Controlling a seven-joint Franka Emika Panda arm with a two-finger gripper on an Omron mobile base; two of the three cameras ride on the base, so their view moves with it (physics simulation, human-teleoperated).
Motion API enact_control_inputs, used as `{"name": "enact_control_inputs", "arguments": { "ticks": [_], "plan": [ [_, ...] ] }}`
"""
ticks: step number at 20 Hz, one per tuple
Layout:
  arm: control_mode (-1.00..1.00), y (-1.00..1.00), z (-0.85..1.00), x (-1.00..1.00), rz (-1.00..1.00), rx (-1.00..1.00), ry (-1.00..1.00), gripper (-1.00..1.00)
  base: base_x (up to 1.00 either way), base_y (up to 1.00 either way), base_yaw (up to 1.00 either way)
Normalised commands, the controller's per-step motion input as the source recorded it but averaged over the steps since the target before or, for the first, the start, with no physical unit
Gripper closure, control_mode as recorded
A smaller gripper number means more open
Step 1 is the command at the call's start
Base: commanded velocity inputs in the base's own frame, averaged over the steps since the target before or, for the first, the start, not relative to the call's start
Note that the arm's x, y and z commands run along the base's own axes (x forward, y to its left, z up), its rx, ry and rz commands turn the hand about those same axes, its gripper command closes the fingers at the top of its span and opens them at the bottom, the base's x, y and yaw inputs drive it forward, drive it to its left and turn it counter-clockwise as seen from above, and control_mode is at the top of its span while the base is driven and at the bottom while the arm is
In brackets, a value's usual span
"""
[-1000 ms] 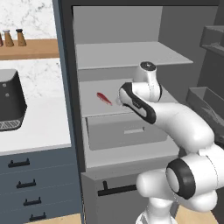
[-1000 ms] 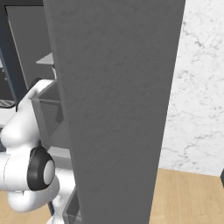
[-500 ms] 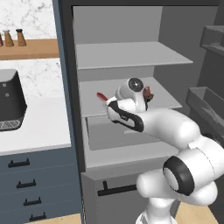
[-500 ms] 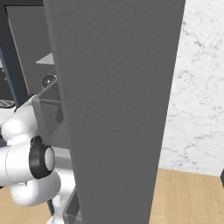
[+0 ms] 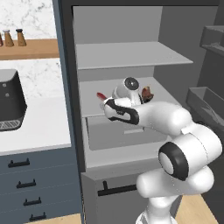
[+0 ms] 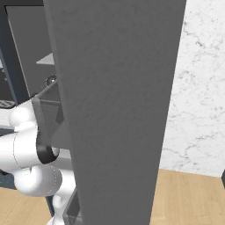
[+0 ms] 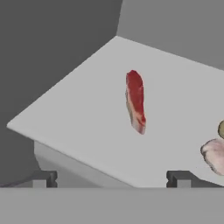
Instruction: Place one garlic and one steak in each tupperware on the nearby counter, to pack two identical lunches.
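On the grey middle fridge shelf (image 7: 87, 118) lies a steak, a flat bright-red strip (image 7: 135, 101), a little beyond my gripper (image 7: 111, 179) and slightly right of its centre. The jaws stand wide open with nothing between them, and both dark fingertips (image 7: 43, 178) sit at the shelf's front edge. A pale garlic bulb (image 7: 214, 155) rests on the shelf at the far right. From the left base view, the red strip (image 5: 101, 95) shows just left of my hand (image 5: 119, 112), and a reddish-brown steak chunk (image 5: 146, 92) sits to its right. The tupperware is out of view.
An upper shelf (image 5: 131, 54) hangs above and a drawer (image 5: 118, 138) lies below the middle shelf. Left of the fridge, a white counter (image 5: 39, 131) carries a black air fryer (image 5: 8, 105). Door bins (image 5: 210, 100) stand right; the grey fridge door (image 6: 118, 110) blocks the right base view.
My hand has swung left and lower across the front of the middle shelf, ending close to the red strip. The jaws stayed open.
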Motion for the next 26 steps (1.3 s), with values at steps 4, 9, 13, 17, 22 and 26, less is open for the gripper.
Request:
{"name": "enact_control_inputs", "arguments": {
  "ticks": [4, 9, 13, 17, 22, 26],
  "plan": [
    [-1.0, -0.25, 0.0, 0.46, 0.0, 0.04, 0.2, -1.0, 0.0, 0.0, 0.0],
    [-1.0, -0.11, -0.1, 0.32, 0.0, 0.0, 0.04, -1.0, 0.0, 0.0, 0.0],
    [-1.0, 0.0, -0.28, 0.35, 0.0, 0.0, 0.0, -1.0, 0.0, 0.0, 0.0],
    [-1.0, 0.01, -0.25, 0.39, 0.0, 0.0, 0.0, -1.0, 0.0, 0.0, 0.0],
    [-1.0, 0.07, -0.2, 0.43, 0.0, 0.0, 0.0, -1.0, 0.0, 0.0, 0.0],
    [-1.0, 0.17, -0.12, 0.33, 0.0, 0.0, 0.01, -1.0, 0.0, 0.0, 0.0]
  ]
}}
